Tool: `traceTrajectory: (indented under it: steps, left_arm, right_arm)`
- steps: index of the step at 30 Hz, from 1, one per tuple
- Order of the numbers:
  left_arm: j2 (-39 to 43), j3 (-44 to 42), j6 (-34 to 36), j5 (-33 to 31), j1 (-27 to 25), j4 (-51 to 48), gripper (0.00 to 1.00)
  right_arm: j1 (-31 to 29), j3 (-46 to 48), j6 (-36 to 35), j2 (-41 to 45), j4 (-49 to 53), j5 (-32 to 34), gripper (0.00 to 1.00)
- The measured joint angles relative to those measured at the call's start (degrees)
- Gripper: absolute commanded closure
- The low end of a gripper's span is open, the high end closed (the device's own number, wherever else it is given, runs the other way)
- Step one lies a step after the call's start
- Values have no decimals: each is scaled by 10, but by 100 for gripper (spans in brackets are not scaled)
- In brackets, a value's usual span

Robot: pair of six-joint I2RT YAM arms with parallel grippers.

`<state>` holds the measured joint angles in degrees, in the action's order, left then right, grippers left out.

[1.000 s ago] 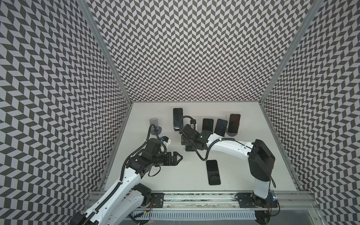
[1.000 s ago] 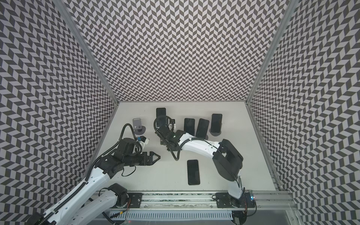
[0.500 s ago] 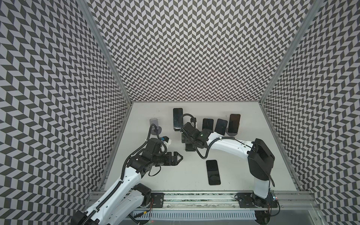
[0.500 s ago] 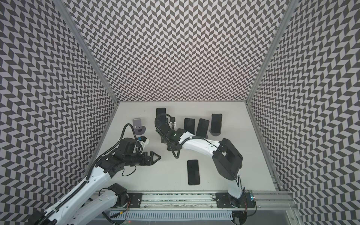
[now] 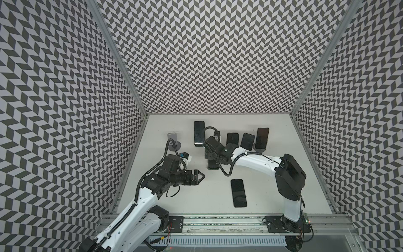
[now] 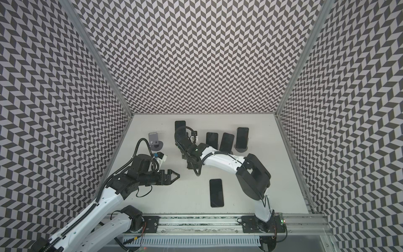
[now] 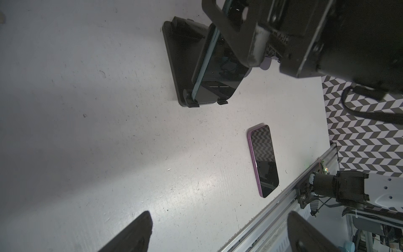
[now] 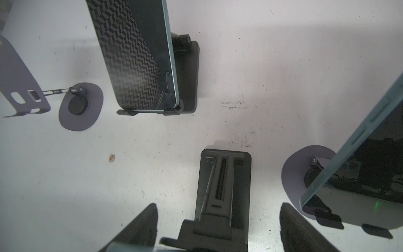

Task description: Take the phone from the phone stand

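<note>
Teal-edged black-glass phone [image 7: 218, 72] leans in black plastic wedge stand [image 7: 178, 54], just 9 o'clock of white surface [image 7: 109, 131] centre. Likely rigid, slick, breakable: pinch long side edges near top. Right claw [image 8: 218, 207] is near phone top, wrist bent down, grip unclear. Left claw [image 5: 200, 174] wide, empty, level, at stand's 8 o'clock.

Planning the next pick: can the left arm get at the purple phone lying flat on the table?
Probably yes: the left pincer is open, and only bare table lies between it and the purple phone.
</note>
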<state>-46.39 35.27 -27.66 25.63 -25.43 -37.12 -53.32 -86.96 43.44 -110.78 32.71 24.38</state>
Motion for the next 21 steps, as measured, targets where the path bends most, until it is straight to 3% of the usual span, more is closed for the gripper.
traceTrajectory:
  steps: [21]
  left_arm:
    - [0, 0, 4, 2, 14, 0, 3]
  right_arm:
    - [2, 0, -11, 0, 0, -9, 30]
